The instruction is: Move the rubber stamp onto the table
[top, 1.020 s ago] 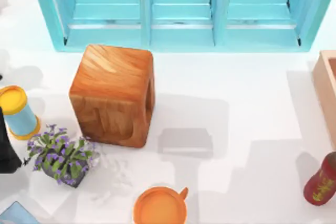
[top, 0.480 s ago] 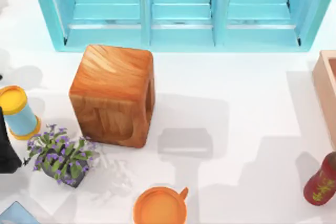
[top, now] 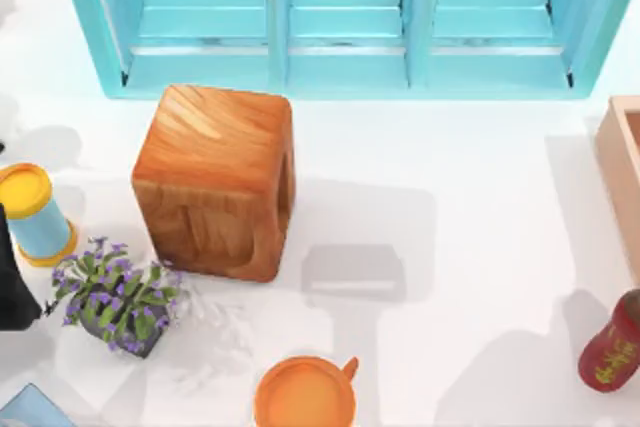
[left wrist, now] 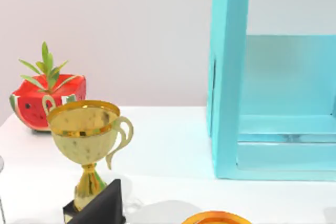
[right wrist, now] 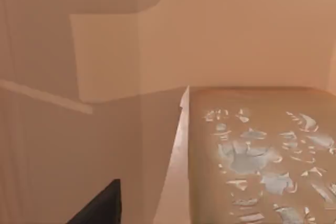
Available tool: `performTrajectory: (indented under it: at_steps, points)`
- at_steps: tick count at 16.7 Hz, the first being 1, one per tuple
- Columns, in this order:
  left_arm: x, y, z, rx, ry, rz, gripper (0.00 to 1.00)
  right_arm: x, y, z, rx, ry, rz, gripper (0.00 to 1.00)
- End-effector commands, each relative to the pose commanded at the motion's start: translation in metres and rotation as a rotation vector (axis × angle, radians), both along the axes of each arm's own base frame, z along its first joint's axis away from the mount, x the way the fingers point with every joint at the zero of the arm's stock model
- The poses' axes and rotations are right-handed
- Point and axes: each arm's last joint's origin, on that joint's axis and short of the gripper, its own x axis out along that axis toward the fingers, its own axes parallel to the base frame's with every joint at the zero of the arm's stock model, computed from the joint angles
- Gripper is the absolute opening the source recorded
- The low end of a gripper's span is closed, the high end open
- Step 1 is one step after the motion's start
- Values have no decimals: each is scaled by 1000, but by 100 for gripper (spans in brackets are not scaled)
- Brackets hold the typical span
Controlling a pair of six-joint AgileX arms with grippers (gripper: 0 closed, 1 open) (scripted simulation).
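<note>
The rubber stamp is out of view. The white table [top: 470, 167] spreads across the top view. My left arm [top: 12, 282] is a black shape at the table's left edge, beside a blue can. A dark part of my left gripper [left wrist: 100, 205] sits low in the left wrist view, facing the shelving's side. In the right wrist view, a dark part of my right gripper [right wrist: 100, 205] is close to pale tan wooden walls [right wrist: 231, 30]. Beside it lies a brown surface with pale flecks [right wrist: 262, 156].
A turquoise shelving unit [top: 345, 17] runs along the back. A large orange-brown wooden cube [top: 215, 182], a yellow-lidded blue can [top: 32, 212], a purple-flowered plant [top: 118, 297] and an orange cup [top: 305, 394] stand left and front. A light wooden box [top: 620, 177] and a dark red bottle [top: 612, 347] are at the right. A gold trophy [left wrist: 86, 145] stands near the left gripper.
The arm's shadow on the table at the front right has slid toward the front edge. The objects have stayed in place.
</note>
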Motion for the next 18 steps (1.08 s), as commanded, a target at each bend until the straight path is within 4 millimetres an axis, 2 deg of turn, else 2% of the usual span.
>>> performTrajectory:
  at_steps: [2, 6, 18]
  points:
    - [0, 0, 0, 0, 0, 0, 100, -2, 1, -11, 1, 2, 0, 100]
    - [0, 0, 0, 0, 0, 0, 100, -2, 1, -12, 1, 3, 0, 100]
    - [0, 0, 0, 0, 0, 0, 100, -2, 1, -12, 1, 3, 0, 10]
